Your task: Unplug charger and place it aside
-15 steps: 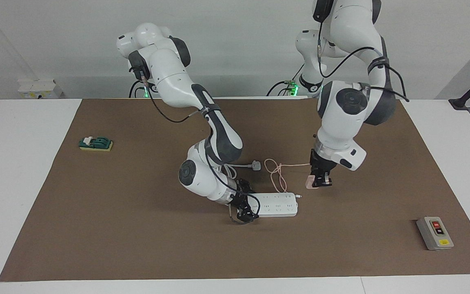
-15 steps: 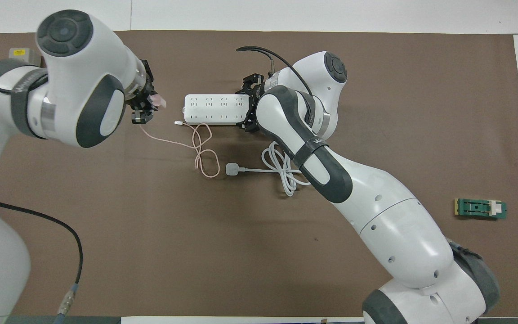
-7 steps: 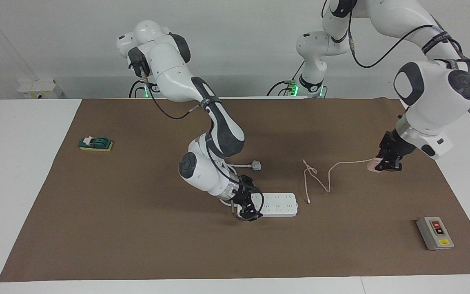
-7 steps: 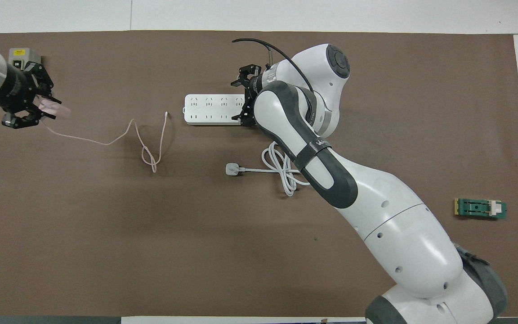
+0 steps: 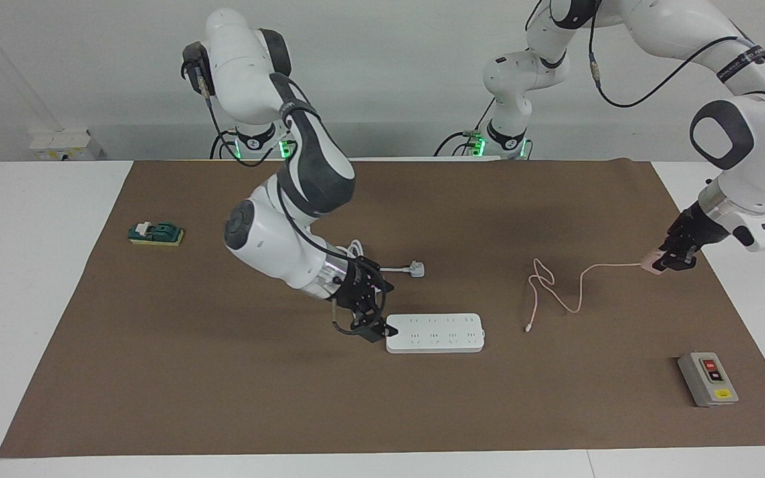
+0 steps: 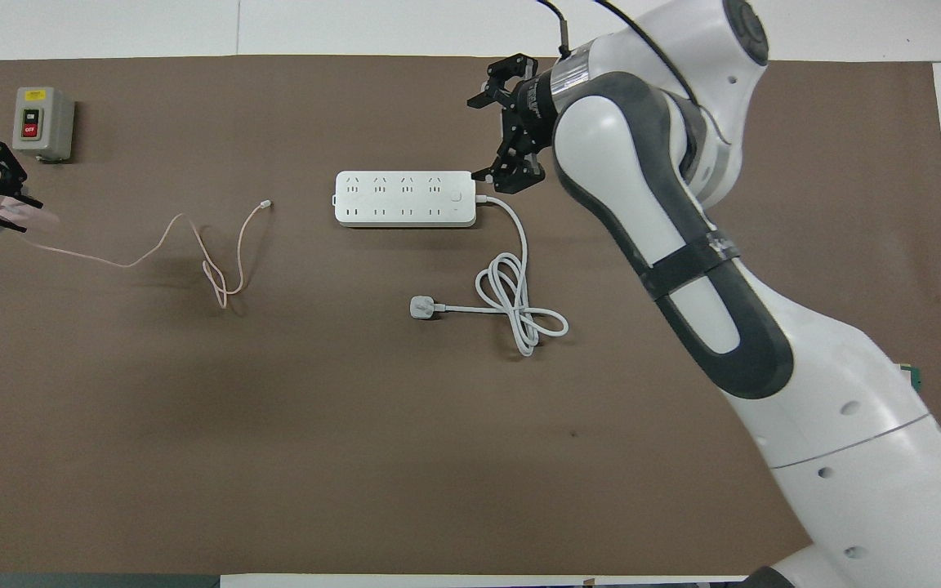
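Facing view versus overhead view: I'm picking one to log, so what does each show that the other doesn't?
Only the facing view shows the green block whole, both arm bases and the left gripper in full, shut on the charger. Only the overhead view shows the power strip's cord uncovered along its looped length. Both show the power strip, the charger's pink cable trailing on the mat, the grey switch box and the right gripper, open beside the strip's end.
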